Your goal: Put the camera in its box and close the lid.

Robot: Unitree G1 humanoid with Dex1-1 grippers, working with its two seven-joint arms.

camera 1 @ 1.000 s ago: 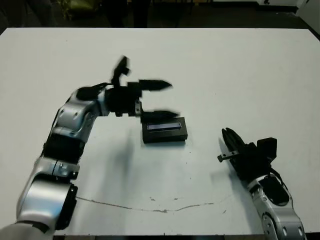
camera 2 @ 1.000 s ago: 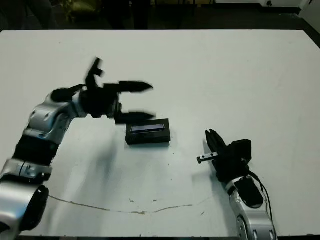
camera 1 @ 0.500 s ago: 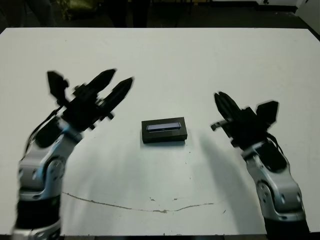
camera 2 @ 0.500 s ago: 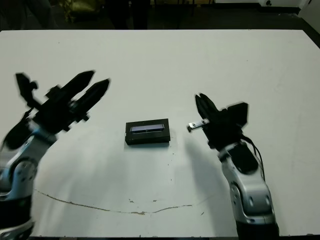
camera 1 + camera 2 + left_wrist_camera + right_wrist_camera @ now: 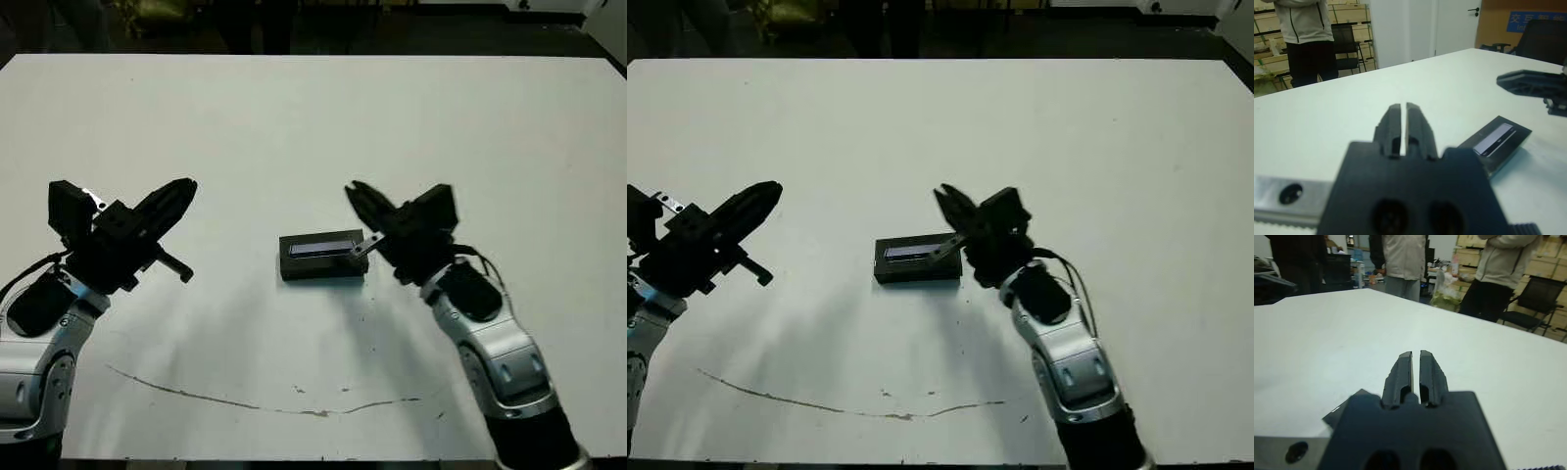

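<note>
The black box (image 5: 323, 268) lies at the table's middle with the lid (image 5: 319, 248) flat on top, silver-grey strip up. No camera shows in any view. My left gripper (image 5: 184, 189) hovers well to the box's left, its fingers (image 5: 1400, 119) pressed together and empty, pointing past the box toward the table's far side. My right gripper (image 5: 353, 190) hangs just right of the box, above its right end, its fingers (image 5: 1416, 368) shut on nothing. The left wrist view shows the lidded box (image 5: 1497, 142) and the right gripper (image 5: 1530, 83) beyond it.
A thin dark line (image 5: 294, 403) crosses the table near its front edge. Beyond the table's far side stand people (image 5: 1400, 262) and chairs (image 5: 1347, 41), seen in the wrist views.
My left arm has drawn back leftward from the box and its fingers have shut. My right arm has risen and swung left to the box's right end. The box stayed put.
</note>
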